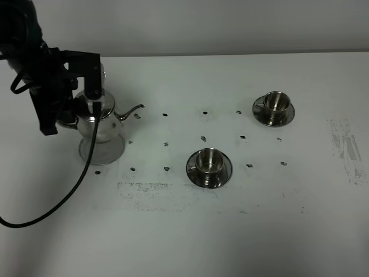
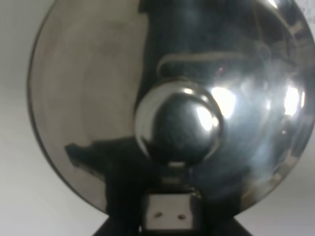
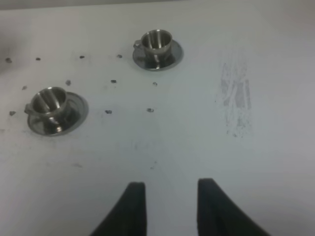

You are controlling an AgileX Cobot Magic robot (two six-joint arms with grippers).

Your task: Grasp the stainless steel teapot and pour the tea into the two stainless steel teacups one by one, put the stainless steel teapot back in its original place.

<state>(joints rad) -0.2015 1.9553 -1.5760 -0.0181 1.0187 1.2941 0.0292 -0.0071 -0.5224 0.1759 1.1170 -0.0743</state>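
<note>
Upright at the white table (image 1: 230,242), the stainless steel teapot (image 1: 104,124), with the thin spout (image 1: 135,109) turned toward the two cups. At the side of the teapot away from the spout, the left gripper (image 1: 69,112), pressed together and, as far as can be seen, pinching the loop handle. The contact itself is half hidden behind the black arm.

Very close in the left wrist view, the domed lid (image 2: 88,98) and its round knob (image 2: 179,128), mirroring dark shapes.

Under the teapot a wide shiny ring: a coaster; cannot tell whether the teapot rests or hangs a little above.

Beyond the spout, the nearer teacup (image 1: 209,160), empty, on its saucer (image 1: 226,173). Further from the teapot, the second teacup (image 1: 275,102), also on a saucer.

Between teapot and cups, small dark marks (image 1: 165,114) on the table.

Well apart from the teapot, the right gripper (image 3: 170,206), fingers (image 3: 135,206) a little spread, only bare table between them.

From the left arm, beside the teapot, a black cable (image 1: 69,190).
</note>
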